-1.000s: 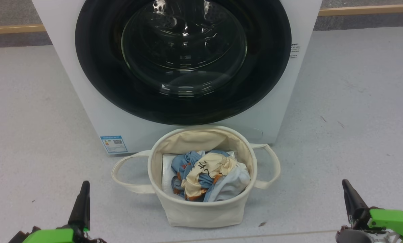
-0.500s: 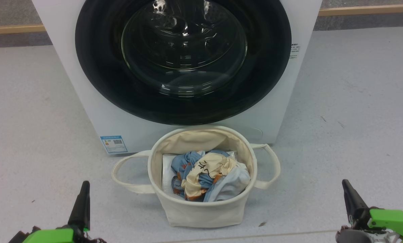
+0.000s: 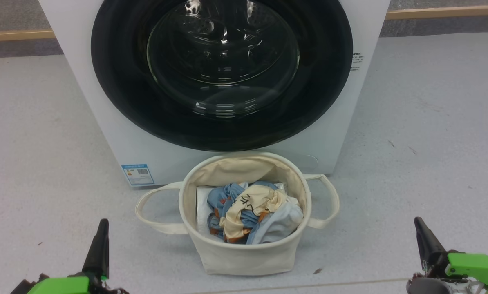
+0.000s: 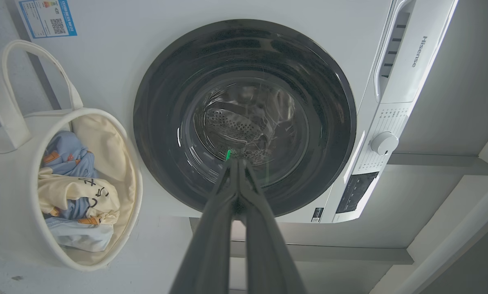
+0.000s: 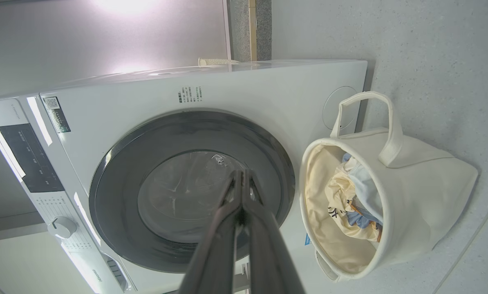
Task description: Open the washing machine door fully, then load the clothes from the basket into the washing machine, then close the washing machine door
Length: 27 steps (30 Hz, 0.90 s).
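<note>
Door work comes first: the washing machine door (image 3: 222, 69) is shut, its glossy black ring (image 3: 117, 81) lying flush on the front of the washing machine (image 3: 121, 143), the clear centre bulging outward and the drum (image 4: 236, 124) dim behind it. Just below it, on the floor (image 3: 411, 122) and close against the machine's foot, the basket (image 3: 244, 255) stands upright with the clothes (image 3: 252, 214) heaped inside: blue with orange, a cream piece on top, a pale one toward one side. Low on either side of the basket and well apart from it, the left gripper (image 3: 103, 224) and the right gripper (image 3: 419, 226) hang with fingers (image 4: 215, 237) pressed together, holding nothing and pointing toward the machine. Nothing of the task looks done from where I stand, so opening is the step in hand. I cannot make out a handle or recess on the ring, nor which side is hinged, so I would find the catch edge first, spread the fingers, and hook behind that rim rather than press on the glass. The pull should follow the door's arc, not run straight back. Whether the door would clear the basket's rim I cannot tell, so a slow swing seems wise, carried right to the end since the door is wanted fully open.
</note>
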{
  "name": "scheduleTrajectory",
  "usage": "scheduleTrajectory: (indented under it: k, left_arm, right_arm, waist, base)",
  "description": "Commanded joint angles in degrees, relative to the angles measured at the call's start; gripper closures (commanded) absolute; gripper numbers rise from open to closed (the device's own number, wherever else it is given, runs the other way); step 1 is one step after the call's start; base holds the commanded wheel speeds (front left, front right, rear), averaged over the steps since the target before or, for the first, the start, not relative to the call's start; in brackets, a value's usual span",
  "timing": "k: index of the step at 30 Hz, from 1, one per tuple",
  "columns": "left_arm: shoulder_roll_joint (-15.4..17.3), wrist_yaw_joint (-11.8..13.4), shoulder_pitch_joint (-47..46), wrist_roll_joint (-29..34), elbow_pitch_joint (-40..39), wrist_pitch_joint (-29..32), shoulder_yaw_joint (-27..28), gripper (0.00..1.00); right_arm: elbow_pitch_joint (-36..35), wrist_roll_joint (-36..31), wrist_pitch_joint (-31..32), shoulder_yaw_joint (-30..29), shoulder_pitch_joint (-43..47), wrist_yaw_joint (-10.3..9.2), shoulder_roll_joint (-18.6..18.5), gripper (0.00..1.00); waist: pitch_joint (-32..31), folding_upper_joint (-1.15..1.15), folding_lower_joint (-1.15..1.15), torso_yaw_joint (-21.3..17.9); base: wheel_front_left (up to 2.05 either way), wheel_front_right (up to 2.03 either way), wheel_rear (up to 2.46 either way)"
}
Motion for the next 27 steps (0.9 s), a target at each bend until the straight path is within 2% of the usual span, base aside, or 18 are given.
scheduleTrajectory:
  k: [1, 22, 23, 27]
  left_arm:
    - [0.33, -0.40, -2.48, 0.71, -1.52, 0.48, 1.98, 1.00]
    - [0.32, -0.40, -2.48, 0.72, -1.52, 0.49, 1.99, 1.00]
    - [-0.02, 0.03, -0.01, 0.50, 0.04, -0.03, 0.00, 0.00]
    - [-0.21, 0.08, 0.75, 0.50, 2.46, -0.30, -0.24, 0.00]
  right_arm:
    - [-1.77, -0.23, 0.53, 1.08, -2.86, 0.91, -0.28, 1.00]
    - [-1.77, -0.24, 0.53, 1.07, -2.86, 0.91, -0.28, 1.00]
    - [0.05, -0.03, -0.04, 0.01, -0.01, -0.01, 0.01, 0.00]
    - [2.44, -0.27, -0.27, 0.16, 0.67, -0.03, 0.32, 0.00]
  waist:
    - [0.00, 0.00, 0.00, 0.00]
    - [0.00, 0.00, 0.00, 0.00]
    - [0.00, 0.00, 0.00, 0.00]
    - [0.04, 0.00, 0.00, 0.00]
  base:
    - [0.00, 0.00, 0.00]
    - [0.00, 0.00, 0.00]
    - [0.00, 0.00, 0.00]
    - [0.00, 0.00, 0.00]
